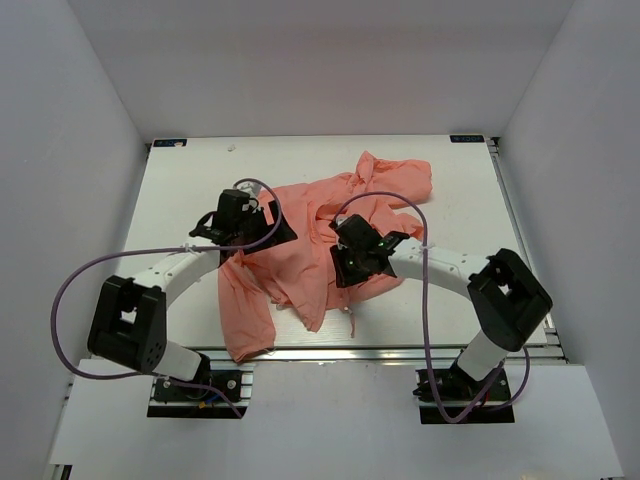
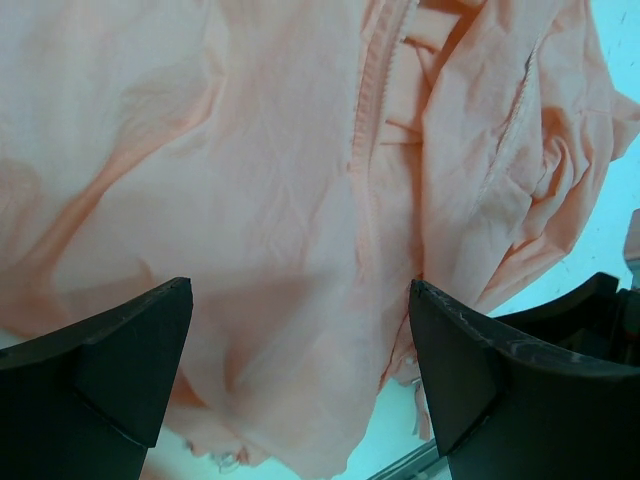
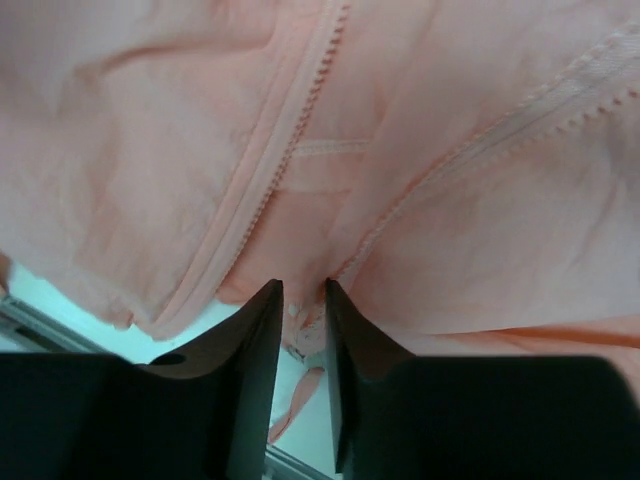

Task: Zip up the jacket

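free: bare table (image 1: 185, 190) left, far, right of jacket (image 1: 300, 275) | obstacle: crumpled jacket mid-table | walls (image 1: 70, 150) enclose three sides

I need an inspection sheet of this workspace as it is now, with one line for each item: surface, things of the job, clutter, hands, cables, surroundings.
Surface: white table, metal rail along its near edge.
Job's things: salmon-pink jacket lies crumpled mid-table, unzipped; its zipper rows run apart and meet near the lower edge.
Clutter: nothing seen.
Hands: left hand open wide over the cloth; right hand has its fingers nearly together where the zipper rows meet, grip unclear.
Cables: a purple cable loops from each arm; the right arm's arcs over the jacket.
Surroundings: plain pale walls on three sides.
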### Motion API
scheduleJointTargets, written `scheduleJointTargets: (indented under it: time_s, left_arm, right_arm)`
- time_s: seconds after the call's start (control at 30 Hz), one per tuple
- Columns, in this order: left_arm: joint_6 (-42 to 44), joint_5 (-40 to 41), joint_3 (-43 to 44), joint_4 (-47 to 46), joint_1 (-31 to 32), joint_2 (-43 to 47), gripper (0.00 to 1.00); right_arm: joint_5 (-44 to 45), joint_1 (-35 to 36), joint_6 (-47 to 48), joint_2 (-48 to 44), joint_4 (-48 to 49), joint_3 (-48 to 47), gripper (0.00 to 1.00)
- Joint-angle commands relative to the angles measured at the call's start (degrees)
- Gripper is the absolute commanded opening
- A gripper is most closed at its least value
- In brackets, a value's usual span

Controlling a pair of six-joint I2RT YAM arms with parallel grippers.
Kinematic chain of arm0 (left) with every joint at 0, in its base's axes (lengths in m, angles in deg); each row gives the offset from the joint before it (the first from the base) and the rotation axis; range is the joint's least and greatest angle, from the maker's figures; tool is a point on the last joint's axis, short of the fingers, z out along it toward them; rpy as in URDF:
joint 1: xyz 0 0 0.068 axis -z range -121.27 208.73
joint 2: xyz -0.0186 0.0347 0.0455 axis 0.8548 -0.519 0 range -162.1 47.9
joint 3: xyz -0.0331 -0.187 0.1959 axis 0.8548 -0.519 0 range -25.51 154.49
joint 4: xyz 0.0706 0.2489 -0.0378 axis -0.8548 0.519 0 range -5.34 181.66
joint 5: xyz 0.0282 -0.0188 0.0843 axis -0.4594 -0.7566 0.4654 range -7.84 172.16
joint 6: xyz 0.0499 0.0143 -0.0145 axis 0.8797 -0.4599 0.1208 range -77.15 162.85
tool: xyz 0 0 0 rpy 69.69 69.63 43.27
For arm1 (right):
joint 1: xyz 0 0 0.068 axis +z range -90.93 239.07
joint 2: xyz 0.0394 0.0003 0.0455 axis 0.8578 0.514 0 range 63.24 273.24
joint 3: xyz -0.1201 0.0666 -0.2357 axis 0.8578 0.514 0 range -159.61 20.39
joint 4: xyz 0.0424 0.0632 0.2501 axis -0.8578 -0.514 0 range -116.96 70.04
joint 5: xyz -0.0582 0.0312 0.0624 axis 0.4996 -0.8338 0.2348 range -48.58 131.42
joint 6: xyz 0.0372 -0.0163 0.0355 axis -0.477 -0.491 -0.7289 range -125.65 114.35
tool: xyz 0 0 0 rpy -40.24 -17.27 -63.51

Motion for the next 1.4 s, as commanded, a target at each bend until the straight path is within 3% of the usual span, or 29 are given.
scheduleJointTargets:
  time_s: [0.0, 0.2, 0.43, 0.57, 0.67, 0.77, 0.9, 1.27, 1.37]
  left_arm:
    - [0.4, -2.5, 3.0, -3.5, 0.2, -2.8, 0.98]
    - [0.5, -6.1, 6.6, -6.8, 0.5, -9.9, 0.98]
    - [1.0, -6.5, 12.0, -7.2, 1.1, -18.3, 0.98]
    - [1.5, -5.7, 14.0, -5.9, 1.1, -22.5, 0.98]
    - [1.3, -5.5, 14.3, -6.0, 1.1, -23.6, 0.98]
    - [1.2, -5.4, 14.6, -5.8, 1.1, -24.1, 0.98]
    - [1.3, -4.7, 15.5, -4.4, 1.1, -24.2, 0.98]
    - [0.4, -4.5, 15.3, -1.7, 1.1, -19.8, 0.98]
    - [0.2, -3.8, 14.4, -1.2, 1.1, -18.4, 0.98]
  right_arm:
    - [3.6, -0.1, -2.0, 1.0, -1.1, -2.6, 0.28]
    - [7.6, -0.6, -2.7, -5.3, -6.1, 1.2, 0.00]
    - [14.9, -3.0, -0.5, -19.2, -20.1, 2.2, 0.00]
    - [24.9, -9.7, 1.6, -25.4, -38.2, -3.6, 0.00]
    - [29.7, -11.4, 3.1, -28.1, -42.7, -10.2, 0.00]
    - [28.9, -11.4, 5.9, -27.9, -41.8, -15.4, 0.00]
    - [17.0, -10.3, 11.4, -23.4, -35.8, -14.4, 0.00]
    - [-3.4, 10.3, 15.0, -3.0, -16.8, -8.8, 0.00]
    - [-6.8, 11.5, 12.6, -0.8, -12.0, -7.7, 0.21]
